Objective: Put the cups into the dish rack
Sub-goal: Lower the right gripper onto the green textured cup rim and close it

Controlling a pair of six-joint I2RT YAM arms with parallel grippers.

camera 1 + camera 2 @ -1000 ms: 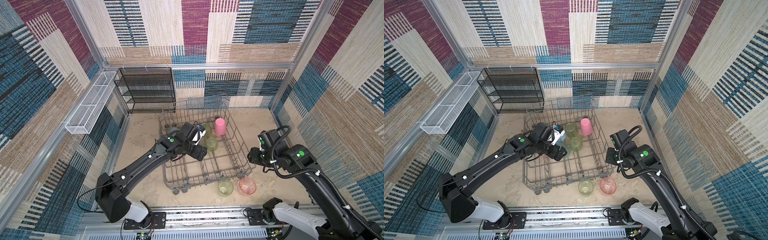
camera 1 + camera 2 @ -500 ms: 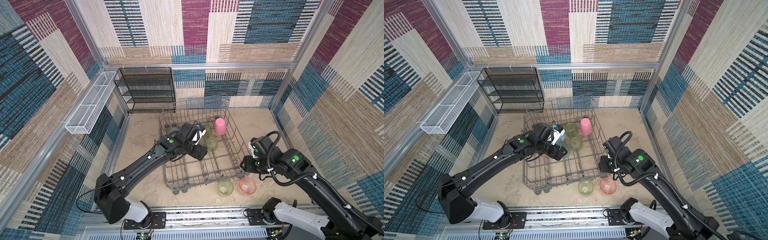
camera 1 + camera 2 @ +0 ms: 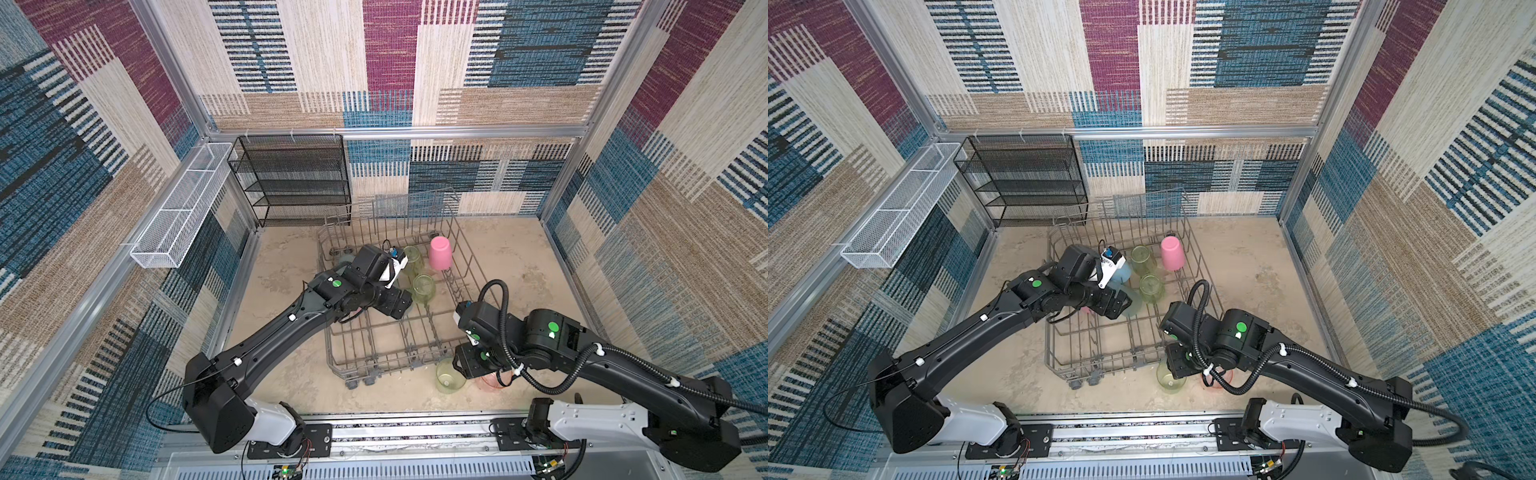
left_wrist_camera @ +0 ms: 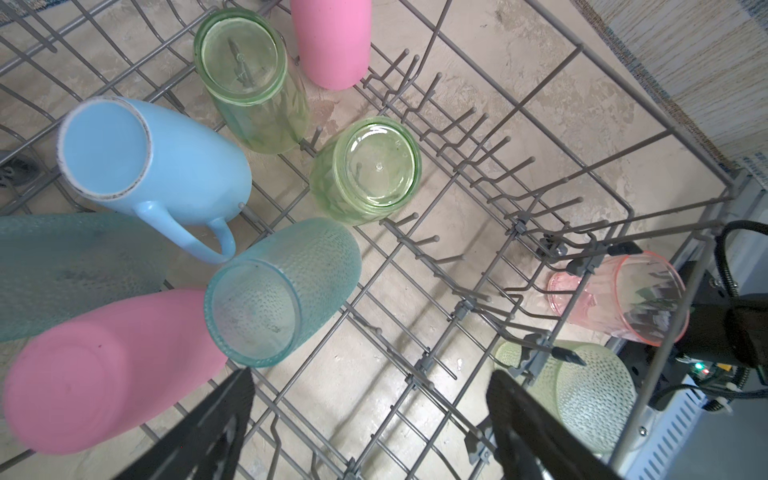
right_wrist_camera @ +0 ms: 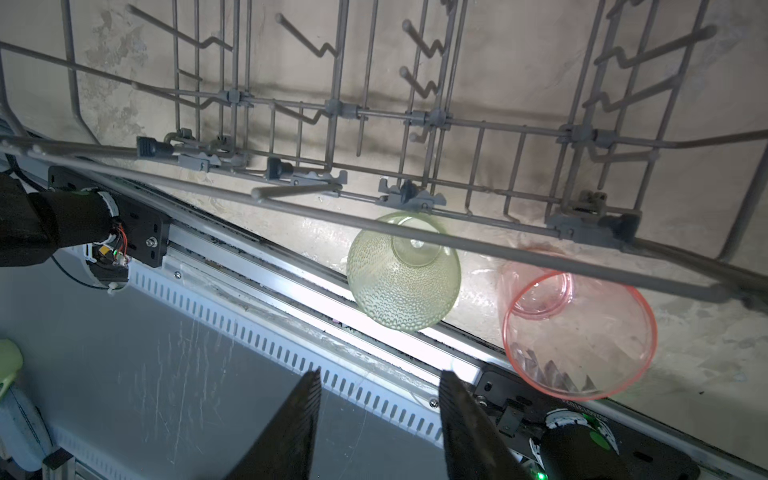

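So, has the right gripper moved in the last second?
Yes. In a top view the right gripper has come forward, from the right side of the dish rack to the green cup outside its front rim.

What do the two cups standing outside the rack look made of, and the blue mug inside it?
Yellow-green cup: translucent, with a dimpled wall all over; it looks like moulded plastic, though glass cannot be ruled out.
Pink-orange cup: clear and tinted, with a thin rim and faceted lower wall; likely thin plastic.
Light-blue mug: opaque with a smooth satin surface and a worn pale ring at its base; probably ceramic or enamelled.

Blue mug (image 4: pixel 166 166), grey wire rack (image 5: pixel 498 248)
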